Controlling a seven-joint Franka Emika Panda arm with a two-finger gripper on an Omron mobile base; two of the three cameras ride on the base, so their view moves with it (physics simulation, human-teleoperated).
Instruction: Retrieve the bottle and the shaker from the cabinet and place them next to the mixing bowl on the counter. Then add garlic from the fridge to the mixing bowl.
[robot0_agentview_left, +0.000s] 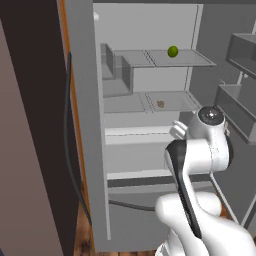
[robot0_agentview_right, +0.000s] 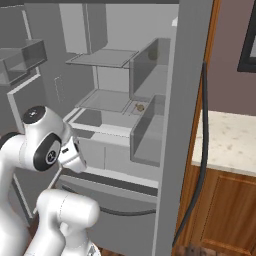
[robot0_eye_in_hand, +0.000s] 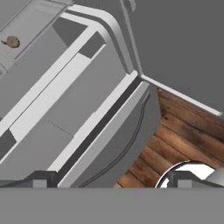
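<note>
Arm (robot0_agentview_left: 200, 160) faces the open fridge (robot0_agentview_left: 85, 125), jaws spread wide and empty.

The garlic (robot0_agentview_left: 160, 104), a small brownish bulb, lies on the middle glass shelf (robot0_agentview_left: 125, 102), well above the hand; a green lime (robot0_agentview_left: 173, 51) sits on the shelf above. In the hand view the fingertips (robot0_eye_in_hand: 40, 180) stand far apart over the fridge's lower drawer front and wooden floor (robot0_eye_in_hand: 175, 140). A beige worktop (robot0_agentview_right: 230, 140) lies right of the fridge.

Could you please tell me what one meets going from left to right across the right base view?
Fridge door bin → robot arm → small brownish garlic on the glass shelf → dark door handle → beige counter.
</note>
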